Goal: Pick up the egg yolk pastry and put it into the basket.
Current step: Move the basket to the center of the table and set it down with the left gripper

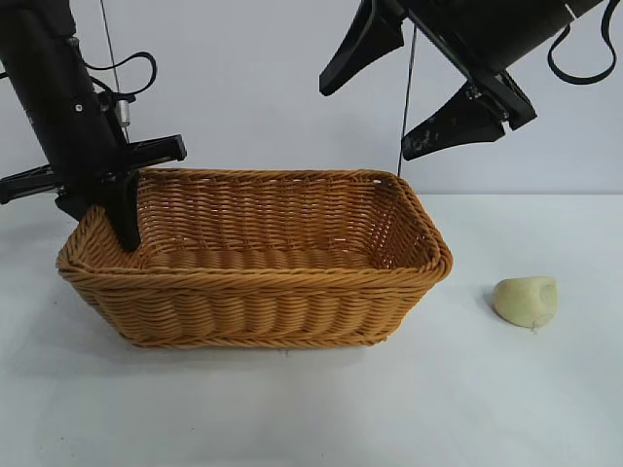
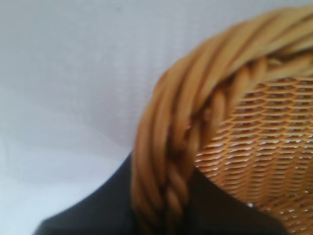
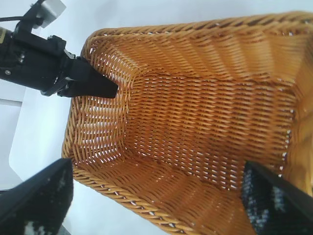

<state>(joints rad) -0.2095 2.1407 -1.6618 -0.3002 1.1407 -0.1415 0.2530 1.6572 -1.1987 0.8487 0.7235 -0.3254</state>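
The egg yolk pastry (image 1: 526, 300) is a pale cream lump lying on the white table to the right of the basket, apart from it. The golden-brown wicker basket (image 1: 263, 292) stands mid-table and holds nothing. My left gripper (image 1: 112, 229) is shut on the braided rim at the basket's left end, one finger inside and one outside; the rim (image 2: 195, 98) fills the left wrist view between its jaws (image 2: 161, 205). My right gripper (image 1: 368, 119) is open and empty, high above the basket's right end. In the right wrist view (image 3: 159, 205) it looks down into the basket (image 3: 195, 122).
The white table (image 1: 467, 409) runs around the basket, with a pale wall behind. The left arm's finger (image 3: 93, 85) shows inside the basket's far end in the right wrist view.
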